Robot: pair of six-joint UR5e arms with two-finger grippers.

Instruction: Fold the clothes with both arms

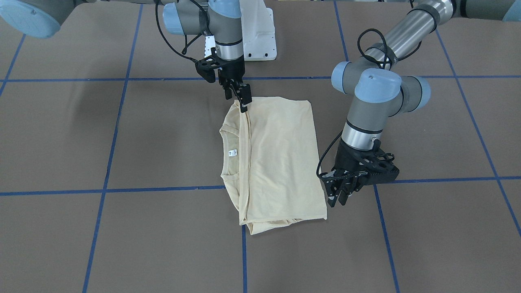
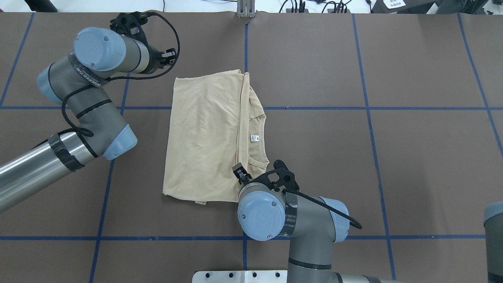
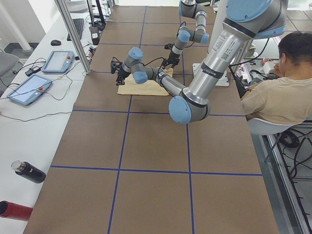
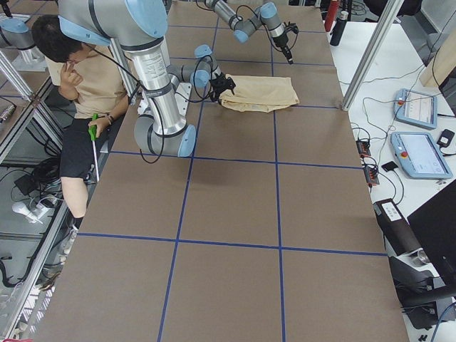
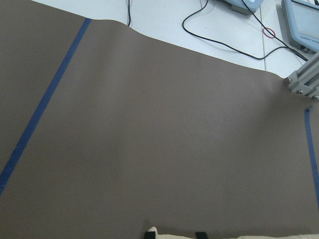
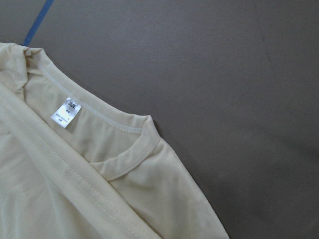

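As it lies folded, T-shirt (image 2: pixel 204 133) — long axis front-to-back, collar (image 2: pixel 262 135) right.

Table (image 2: pixel 412 157): big and brown, with blue tape lines (image 2: pixel 393 108) making squares.
Bench (image 3: pixel 29 136): long and white, right beside the table.
On the bench: two grey touch screens (image 3: pixel 29 89), black wires (image 3: pixel 48 114) (a keyboard (image 3: pixel 78 28) too, farther back).
Bottles: one black (image 3: pixel 28 172), one red (image 3: pixel 12 210), both lying down.
Post (image 3: pixel 73 36): shiny metal, at the table's edge.
Person (image 3: pixel 278 92): sitting on a white chair (image 3: pixel 265 127).

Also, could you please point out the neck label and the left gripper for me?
neck label (image 6: pixel 66 113): right wrist view, centre of the white tag.
left gripper (image 1: pixel 338 200): front-facing view, midway between its fingertips.
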